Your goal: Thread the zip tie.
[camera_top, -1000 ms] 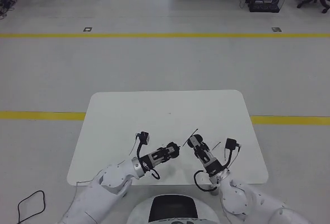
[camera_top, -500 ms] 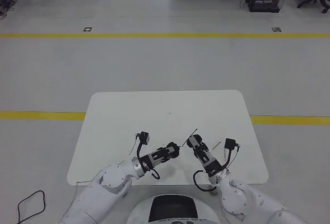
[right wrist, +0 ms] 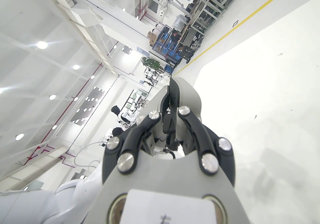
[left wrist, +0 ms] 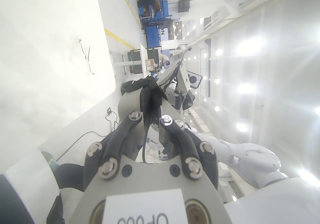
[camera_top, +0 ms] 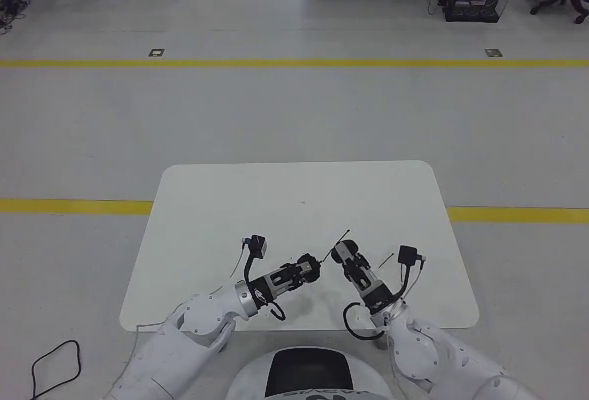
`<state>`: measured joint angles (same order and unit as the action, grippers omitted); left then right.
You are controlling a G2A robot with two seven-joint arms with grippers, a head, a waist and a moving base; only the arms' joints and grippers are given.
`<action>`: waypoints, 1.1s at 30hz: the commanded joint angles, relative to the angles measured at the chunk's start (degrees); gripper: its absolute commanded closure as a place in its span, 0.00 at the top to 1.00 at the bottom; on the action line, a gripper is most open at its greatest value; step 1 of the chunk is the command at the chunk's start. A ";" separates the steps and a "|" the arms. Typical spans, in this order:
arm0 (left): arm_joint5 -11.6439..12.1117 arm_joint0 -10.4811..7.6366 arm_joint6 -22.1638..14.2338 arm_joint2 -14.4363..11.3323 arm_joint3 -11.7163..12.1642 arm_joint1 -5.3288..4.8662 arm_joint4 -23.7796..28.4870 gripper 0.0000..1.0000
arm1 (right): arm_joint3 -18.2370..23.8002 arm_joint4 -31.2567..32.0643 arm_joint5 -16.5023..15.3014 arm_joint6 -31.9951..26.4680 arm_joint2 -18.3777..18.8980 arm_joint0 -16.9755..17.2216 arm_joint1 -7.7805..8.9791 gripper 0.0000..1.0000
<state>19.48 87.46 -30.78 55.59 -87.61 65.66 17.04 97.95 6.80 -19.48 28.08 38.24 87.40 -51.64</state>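
Note:
The black zip tie [camera_top: 339,243] is a thin strip held above the white table [camera_top: 274,200] near its front edge. My right gripper [camera_top: 341,255] is shut on it. In the right wrist view the ribbed strap [right wrist: 172,120] runs between the right gripper's [right wrist: 172,91] closed fingers, and its pointed tip sticks out beyond them. My left gripper [camera_top: 312,266] sits just beside the right one, almost touching. In the left wrist view the left gripper [left wrist: 150,107] is shut on a black piece of the zip tie [left wrist: 153,92]. I cannot tell whether the tip has entered the head.
A thin dark strand [left wrist: 86,56] lies on the table toward its right side, and a short dark line [camera_top: 384,260] lies beside the right arm. The far half of the table holds only small marks [camera_top: 302,201]. The table's front edge is close under both arms.
The right gripper with the zip tie has edged slightly left, toward the left gripper. The left arm has stayed in place.

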 commanded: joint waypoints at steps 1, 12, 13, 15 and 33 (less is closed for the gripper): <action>0.00 0.00 0.00 0.00 0.00 0.00 0.00 0.00 | -0.09 0.12 0.00 -0.37 0.42 0.24 -0.25 0.00; 0.00 0.00 0.00 0.00 0.00 0.00 0.00 0.00 | 0.09 1.17 0.00 -1.86 2.54 1.68 -1.47 0.00; 0.00 0.00 0.00 0.00 0.00 0.00 0.00 0.00 | 0.12 1.27 0.00 -2.01 2.71 1.81 -1.55 0.00; 0.00 0.00 0.00 0.00 0.00 0.00 0.00 0.00 | 0.15 1.46 0.00 -2.43 3.10 2.11 -1.75 0.00; 0.00 0.00 0.00 0.00 0.00 0.00 0.00 0.00 | -0.57 2.71 0.00 -4.74 6.13 4.19 -3.50 0.00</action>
<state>19.48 87.46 -30.78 55.59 -87.61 65.66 17.04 97.39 9.46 -19.48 23.39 44.26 91.51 -55.08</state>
